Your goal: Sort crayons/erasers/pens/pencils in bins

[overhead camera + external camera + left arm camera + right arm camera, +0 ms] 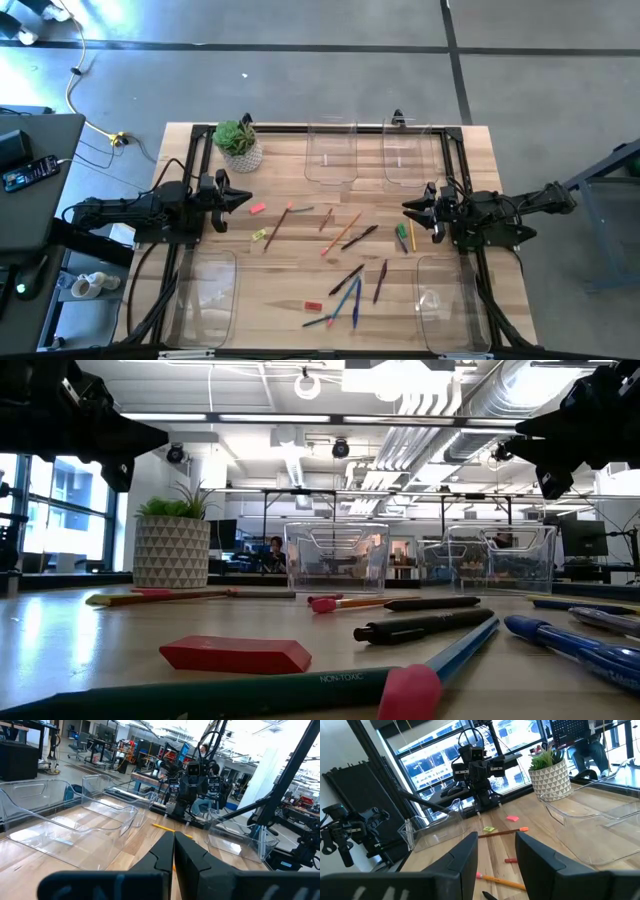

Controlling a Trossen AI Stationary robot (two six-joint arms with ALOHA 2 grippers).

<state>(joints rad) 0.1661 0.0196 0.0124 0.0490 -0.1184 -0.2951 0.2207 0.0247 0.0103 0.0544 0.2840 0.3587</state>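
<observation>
Pens, pencils, crayons and erasers lie loose on the wooden table between my two arms. Among them are an orange pencil (pixel 345 232), a black pen (pixel 346 280), a blue pen (pixel 355 300), a short crayon (pixel 326 219), a pink eraser (pixel 257 209), a yellow-green eraser (pixel 259 236) and a red eraser (pixel 313 306). Clear bins stand at the far side (pixel 332 152) (pixel 412 155) and at the near corners (pixel 205 295) (pixel 447 300). My left gripper (pixel 245 198) is shut (pixel 173 845) and empty, above the table's left side. My right gripper (pixel 407 210) is open (pixel 496 850) and empty, above the right side.
A potted green plant (pixel 239 145) stands at the far left corner. A black frame rail (pixel 455 150) runs along the table's edges. In the low view the red eraser (pixel 236 654), a pencil with a pink tip (pixel 250 695) and a black pen (pixel 425 626) lie nearest.
</observation>
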